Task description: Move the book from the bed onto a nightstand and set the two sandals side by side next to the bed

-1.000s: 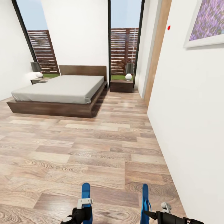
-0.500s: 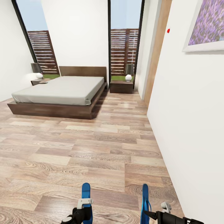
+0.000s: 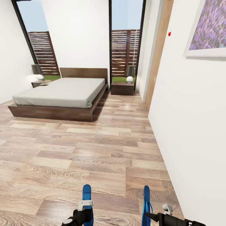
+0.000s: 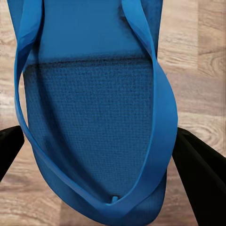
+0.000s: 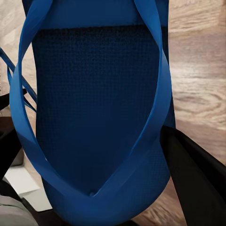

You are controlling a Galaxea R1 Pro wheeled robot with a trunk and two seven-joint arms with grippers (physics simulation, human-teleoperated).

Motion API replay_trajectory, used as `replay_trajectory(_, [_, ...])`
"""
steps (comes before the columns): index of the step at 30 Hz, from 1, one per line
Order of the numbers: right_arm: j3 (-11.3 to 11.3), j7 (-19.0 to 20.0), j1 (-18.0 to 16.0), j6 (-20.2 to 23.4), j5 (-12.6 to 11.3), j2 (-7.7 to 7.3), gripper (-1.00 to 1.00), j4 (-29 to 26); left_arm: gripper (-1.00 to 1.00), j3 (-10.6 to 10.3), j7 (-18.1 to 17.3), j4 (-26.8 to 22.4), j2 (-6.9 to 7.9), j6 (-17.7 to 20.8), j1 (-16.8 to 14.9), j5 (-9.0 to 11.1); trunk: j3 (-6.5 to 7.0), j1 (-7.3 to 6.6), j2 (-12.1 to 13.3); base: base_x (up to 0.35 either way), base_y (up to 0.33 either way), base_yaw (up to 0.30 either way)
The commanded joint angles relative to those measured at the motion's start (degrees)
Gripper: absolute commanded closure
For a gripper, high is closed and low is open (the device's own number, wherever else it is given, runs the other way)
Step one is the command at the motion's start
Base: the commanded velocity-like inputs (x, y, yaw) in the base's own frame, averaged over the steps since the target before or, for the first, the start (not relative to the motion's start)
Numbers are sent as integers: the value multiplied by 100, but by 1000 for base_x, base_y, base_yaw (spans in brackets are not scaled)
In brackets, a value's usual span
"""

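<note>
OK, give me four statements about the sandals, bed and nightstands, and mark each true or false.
1. Each gripper holds a blue sandal: the left gripper has one sandal, the right gripper the other sandal. True.
2. The sandals lie on the floor beside the bed. False: both are held, far from it.
3. Each nightstand carries a lamp. True.
4. A book lies mid-mattress. False: the mattress is bare.

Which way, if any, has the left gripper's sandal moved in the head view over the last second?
No. The sandal keeps its place in the left gripper, level with the right gripper's sandal; the room alone shifts, so the camera moved.
</note>
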Motion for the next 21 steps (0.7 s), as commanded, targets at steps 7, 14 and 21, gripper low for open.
replay_trajectory(7, [-42,21,-1,63,28,0,100,-4,100,-24,-6,3,4,-14,-3,49,103,-133,240,0,0,0])
replay_trajectory(14, [-42,21,-1,63,28,0,100,-4,100,-24,-6,3,7,-14,-3,49,103,-133,240,6,0,0])
replay_trajectory(21, [-42,20,-1,63,27,0,100,-3,100,-24,-6,3,10,-6,-3,49,103,-133,240,259,0,0])
